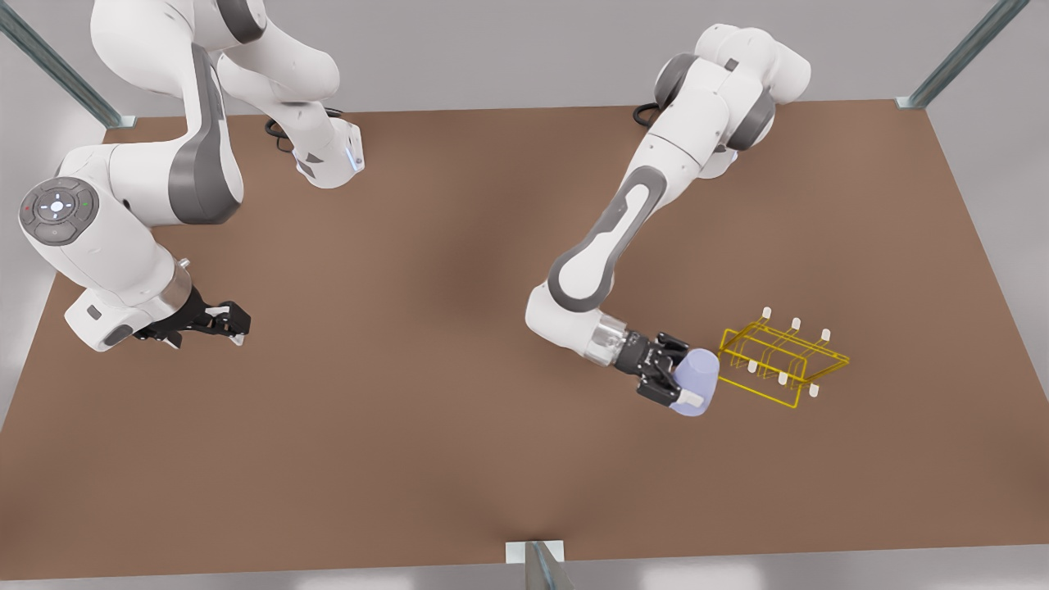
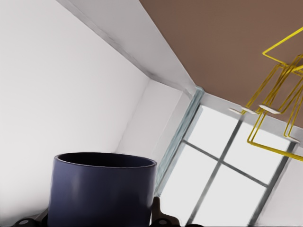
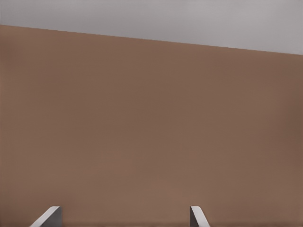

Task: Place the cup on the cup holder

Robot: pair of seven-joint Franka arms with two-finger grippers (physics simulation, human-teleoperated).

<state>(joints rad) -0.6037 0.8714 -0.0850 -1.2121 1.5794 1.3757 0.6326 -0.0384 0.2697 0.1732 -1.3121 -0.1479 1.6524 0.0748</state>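
We see two glossy white arms with dark grey joint bands, a round grey cap with small green and red lights, silver wrist collars, black cables behind, and black grippers tipped with pale pads.

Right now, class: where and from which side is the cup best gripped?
Grip the cup across its smooth, handleless side wall, as the left gripper does now, from the side away from the rack. The right gripper waits open.
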